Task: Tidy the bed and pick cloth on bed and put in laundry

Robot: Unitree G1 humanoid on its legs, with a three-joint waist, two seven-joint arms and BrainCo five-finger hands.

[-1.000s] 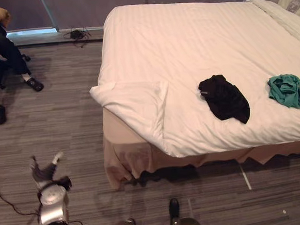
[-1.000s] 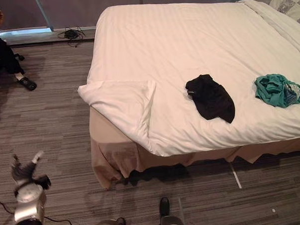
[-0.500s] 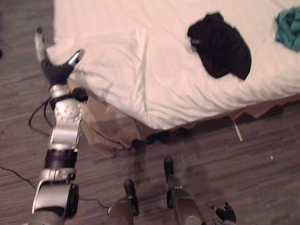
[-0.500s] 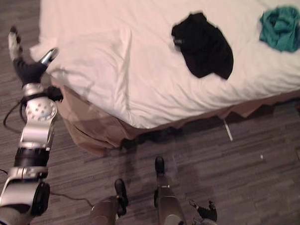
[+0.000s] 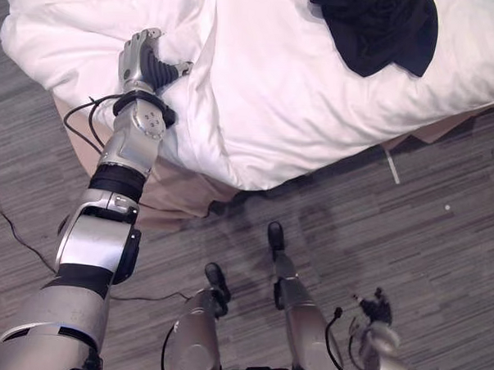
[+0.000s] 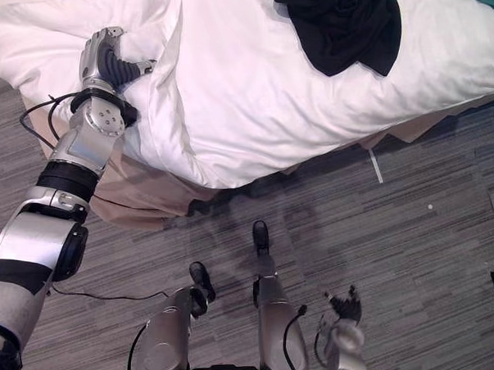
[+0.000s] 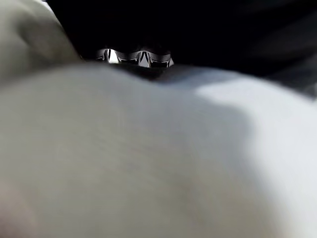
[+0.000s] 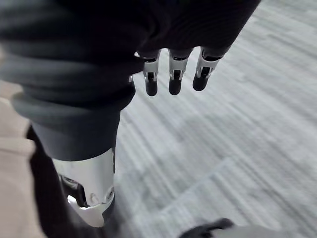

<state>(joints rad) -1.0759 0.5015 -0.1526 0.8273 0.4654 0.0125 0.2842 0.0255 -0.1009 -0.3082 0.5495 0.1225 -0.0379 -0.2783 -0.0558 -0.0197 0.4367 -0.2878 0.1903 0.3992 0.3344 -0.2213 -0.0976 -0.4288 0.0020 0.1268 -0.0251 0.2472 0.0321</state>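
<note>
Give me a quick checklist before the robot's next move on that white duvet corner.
1. Left hand on the folded-back corner of the white duvet: ok.
2. Hold on that corner secured: cannot tell.
3. Corner spread flat: not ok, it lies folded back.
4. Crumpled black garment lying on the duvet, clear of the left hand: ok.
5. Right hand free, open above the grey striped floor: ok.

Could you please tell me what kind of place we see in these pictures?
Most likely a bedroom, perhaps a hotel room: a large bed with a white duvet, a black garment lying on it, and grey striped carpet on the floor.
</note>
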